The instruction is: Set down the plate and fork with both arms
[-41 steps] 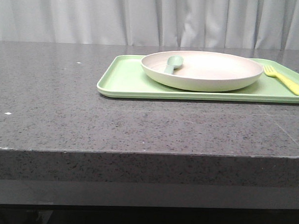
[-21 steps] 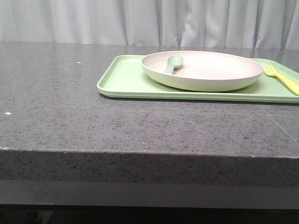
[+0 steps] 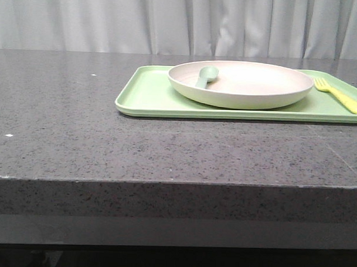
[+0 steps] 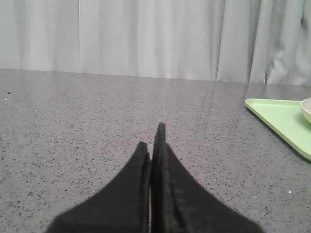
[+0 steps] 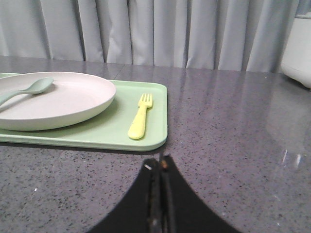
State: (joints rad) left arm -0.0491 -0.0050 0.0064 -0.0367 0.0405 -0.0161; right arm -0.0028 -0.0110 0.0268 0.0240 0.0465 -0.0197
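Observation:
The cream-beige plate [image 3: 241, 84] sits on the light-green tray [image 3: 150, 96] at the right of the table. A muted green spoon [image 3: 206, 76] lies in the plate. The yellow fork [image 3: 339, 94] lies on the tray to the right of the plate. In the right wrist view the plate [image 5: 63, 99] and fork [image 5: 140, 117] lie ahead of my right gripper [image 5: 159, 163], which is shut and empty over bare table. My left gripper [image 4: 151, 138] is shut and empty over the table, with the tray corner [image 4: 279, 116] and plate edge [image 4: 306, 109] far off. Neither gripper shows in the front view.
The dark grey speckled stone table [image 3: 79, 124] has its front edge [image 3: 165, 183] near the camera. A pale curtain [image 3: 182, 22] hangs behind. A white object [image 5: 297, 51] stands at the far edge in the right wrist view.

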